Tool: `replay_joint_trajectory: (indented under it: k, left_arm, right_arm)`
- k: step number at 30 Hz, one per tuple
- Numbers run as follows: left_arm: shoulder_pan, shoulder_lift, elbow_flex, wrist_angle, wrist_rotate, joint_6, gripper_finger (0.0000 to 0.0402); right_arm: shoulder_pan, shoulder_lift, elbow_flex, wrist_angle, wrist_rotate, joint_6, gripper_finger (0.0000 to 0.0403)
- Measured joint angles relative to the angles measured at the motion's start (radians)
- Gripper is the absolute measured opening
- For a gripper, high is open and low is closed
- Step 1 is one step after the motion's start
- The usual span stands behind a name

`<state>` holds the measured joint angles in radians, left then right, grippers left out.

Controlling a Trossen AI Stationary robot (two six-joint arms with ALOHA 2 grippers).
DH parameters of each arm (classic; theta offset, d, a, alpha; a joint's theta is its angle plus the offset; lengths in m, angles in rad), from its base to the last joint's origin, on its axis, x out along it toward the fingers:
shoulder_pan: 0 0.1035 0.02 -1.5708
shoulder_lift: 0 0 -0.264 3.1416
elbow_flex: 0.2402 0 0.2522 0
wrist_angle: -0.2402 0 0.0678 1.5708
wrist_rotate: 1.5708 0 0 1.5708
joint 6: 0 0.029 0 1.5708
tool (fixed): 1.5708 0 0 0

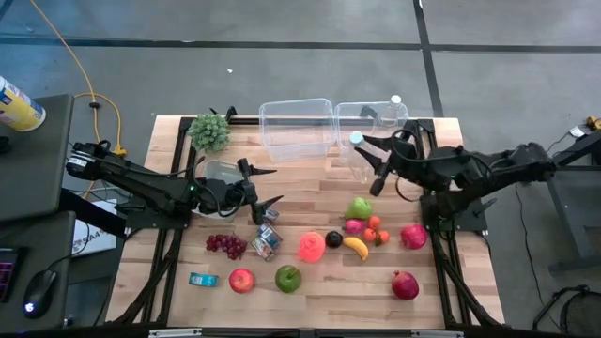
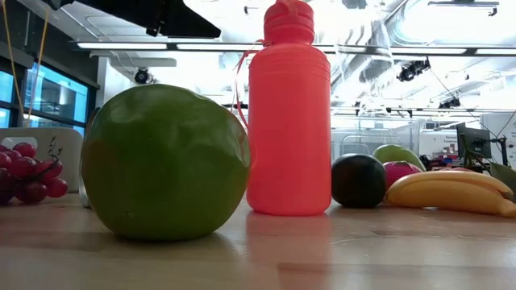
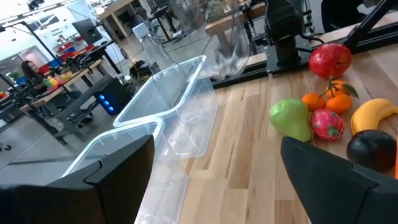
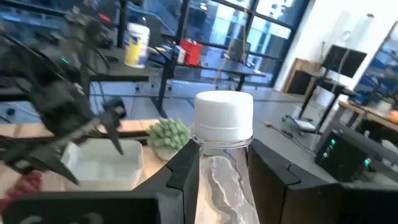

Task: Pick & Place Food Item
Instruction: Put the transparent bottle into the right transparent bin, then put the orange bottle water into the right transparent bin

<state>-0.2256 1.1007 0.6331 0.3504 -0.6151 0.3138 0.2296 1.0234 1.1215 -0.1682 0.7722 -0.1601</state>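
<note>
Food lies across the near half of the table: a green pear (image 1: 360, 207), a banana (image 1: 355, 247), a dark plum (image 1: 333, 239), a green apple (image 1: 287, 278), a red apple (image 1: 241, 280) and grapes (image 1: 225, 245). A pink bottle (image 1: 312, 246) stands among them. My right gripper (image 1: 376, 169) is over the table's far middle, shut on a clear bottle (image 1: 362, 160) with a white cap. My left gripper (image 1: 275, 186) hovers open left of centre, holding nothing. My right gripper pinches the clear bottle just below its white cap, at the neck and shoulder (image 4: 217, 163), with one finger (image 4: 184, 171) on each side. The fingers reach in level from the table's right. The bottle is lifted clear of the table, cap uppermost in the wrist view.
Two clear plastic tubs (image 1: 296, 127) (image 1: 371, 117) sit at the far edge, with another white-capped bottle (image 1: 394, 101) by them. A green bunch (image 1: 210, 131) lies far left. Two pomegranates (image 1: 413, 235) (image 1: 405, 284), oranges (image 1: 376, 232), a teal can (image 1: 202, 279) and a packet (image 1: 266, 242) lie nearer.
</note>
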Motion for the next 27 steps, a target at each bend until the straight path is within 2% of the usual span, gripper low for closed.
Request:
replay_joint_trajectory:
  k: [7,10,14,20,23,27]
  left_arm:
    - [0.000,0.000,0.000,0.000,0.000,-0.029,0.0340]
    - [0.000,0.000,0.000,0.000,0.000,-0.035,0.0340]
    - [0.000,0.000,0.000,0.000,0.001,-0.037,0.0340]
    - [0.000,0.000,0.000,-0.003,0.001,-0.060,0.0340]
    - [0.000,0.001,0.000,-0.004,0.001,-0.054,0.0340]
    - [0.000,0.001,0.000,-0.006,0.001,-0.053,0.0340]
  right_arm:
    - [-0.074,-0.013,-0.119,0.369,-0.024,-0.177,0.0094]
    - [-0.116,-0.010,-0.140,0.459,-0.014,-0.233,0.0087]
    - [-0.203,-0.009,-0.193,0.538,-0.017,-0.230,0.0063]
    - [-0.330,-0.009,-0.304,0.766,-0.016,-0.255,0.0021]
    - [-0.384,-0.009,-0.322,0.805,-0.031,-0.258,0.0004]
    - [-0.425,-0.009,-0.321,0.766,-0.083,-0.199,0.0002]
